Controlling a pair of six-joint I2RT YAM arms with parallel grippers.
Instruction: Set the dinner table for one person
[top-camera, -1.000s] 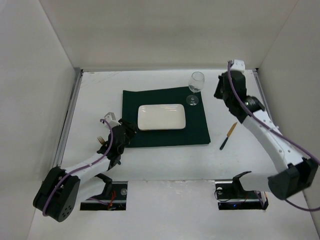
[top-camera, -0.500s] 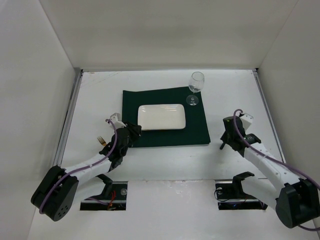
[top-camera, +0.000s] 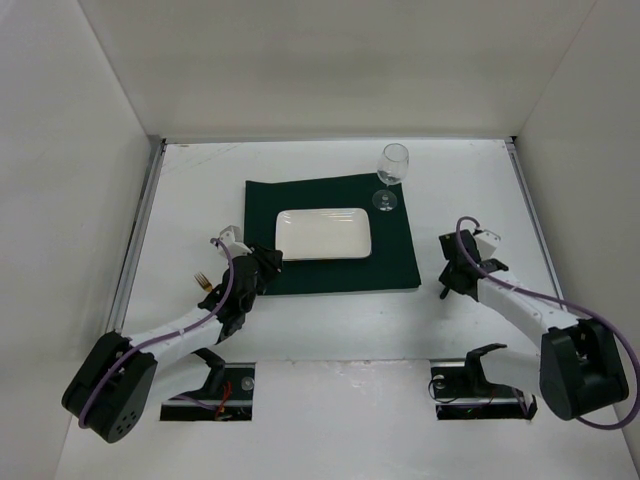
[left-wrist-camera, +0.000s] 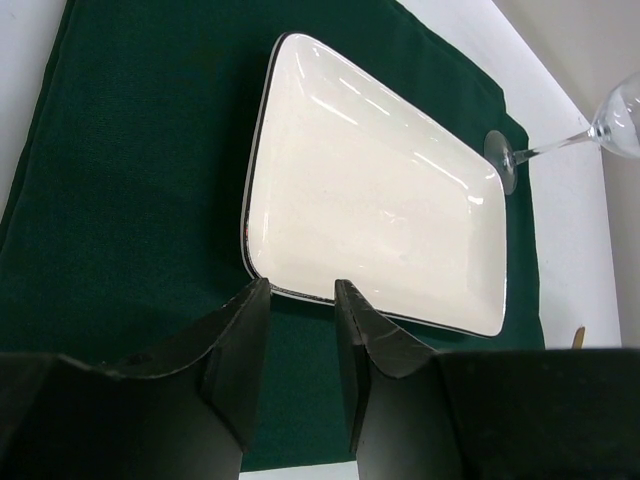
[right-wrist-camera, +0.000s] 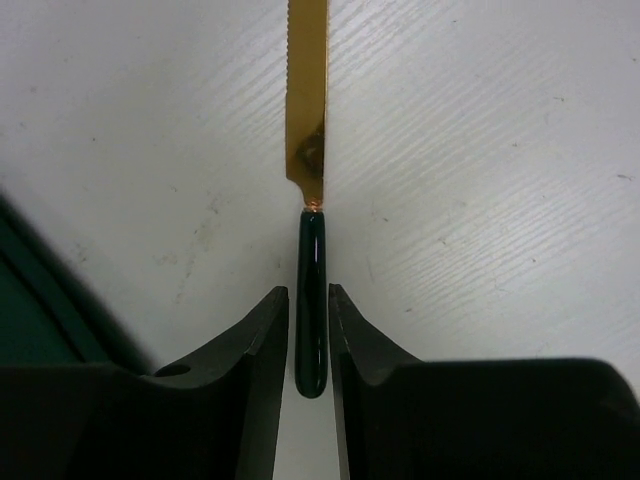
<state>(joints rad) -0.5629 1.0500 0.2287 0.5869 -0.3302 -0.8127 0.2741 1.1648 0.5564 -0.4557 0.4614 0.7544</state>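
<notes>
The right gripper (right-wrist-camera: 308, 300), on the nearer arm, straddled the dark handle of the knife (right-wrist-camera: 306, 120), which lay on the dinner table (top-camera: 200, 190) just right of the placemat (top-camera: 262, 205), blade pointing diagonally to the far right; the jaws were nearly together, though an actual pinch could not be told.

A white rectangular plate (top-camera: 323, 233) lies on a dark green placemat (top-camera: 390, 255) on the dinner table (top-camera: 330, 320), with a wine glass (top-camera: 392, 168) upright at the mat's far right corner. The left gripper (top-camera: 268, 263) is at the mat's near left corner, with a gold fork (top-camera: 203, 281) beside that arm. The right gripper (top-camera: 452, 280) is low over a dark-handled knife (top-camera: 441, 295) to the right of the mat.
</notes>
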